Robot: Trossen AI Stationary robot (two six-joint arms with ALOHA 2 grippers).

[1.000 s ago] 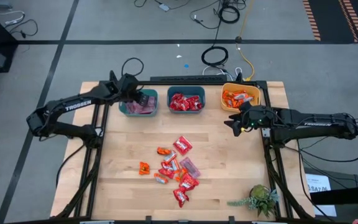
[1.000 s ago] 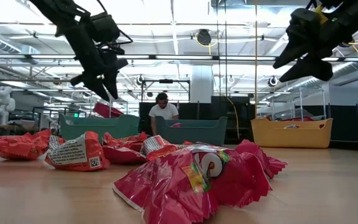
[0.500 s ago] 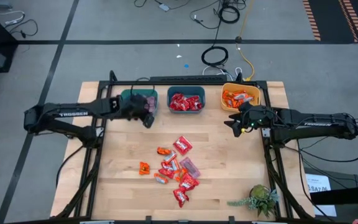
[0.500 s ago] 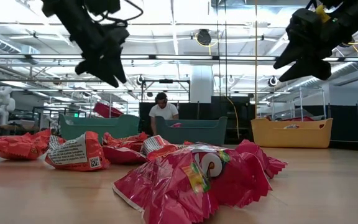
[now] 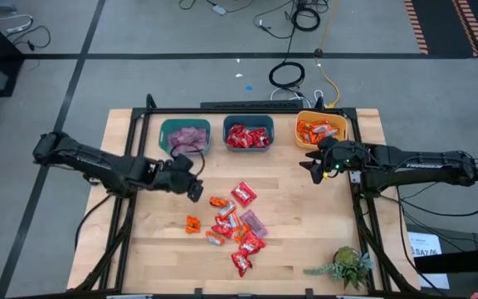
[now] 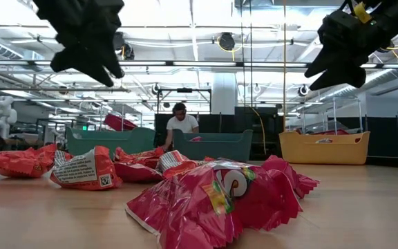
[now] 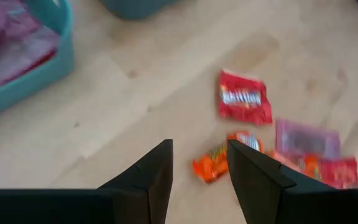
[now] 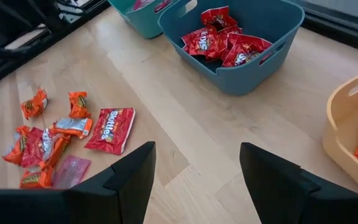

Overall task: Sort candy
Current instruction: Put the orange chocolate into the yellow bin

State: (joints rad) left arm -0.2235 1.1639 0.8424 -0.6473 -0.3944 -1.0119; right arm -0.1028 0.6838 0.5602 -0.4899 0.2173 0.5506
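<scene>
The left gripper (image 5: 194, 190) is seen hovering over bare wood, fingers (image 7: 148, 180) parted with a clear gap, nothing held between them. Just ahead of its tips an orange sweet (image 7: 216, 163) is lying flat, with a red packet (image 7: 245, 98) and a mauve one (image 7: 307, 138) a little farther on; the loose candy pile (image 5: 235, 223) is spread beside the gripper toward the table's middle. Behind it, the teal bin (image 5: 165, 133) with mauve candy is found. The right gripper (image 5: 314, 169) is held above the table, jaws wide apart and empty, just beside the yellow bin (image 5: 303, 121) of orange candy; the blue bin (image 8: 284, 31) of red candy is seen ahead of it, the loose pile farther off.
</scene>
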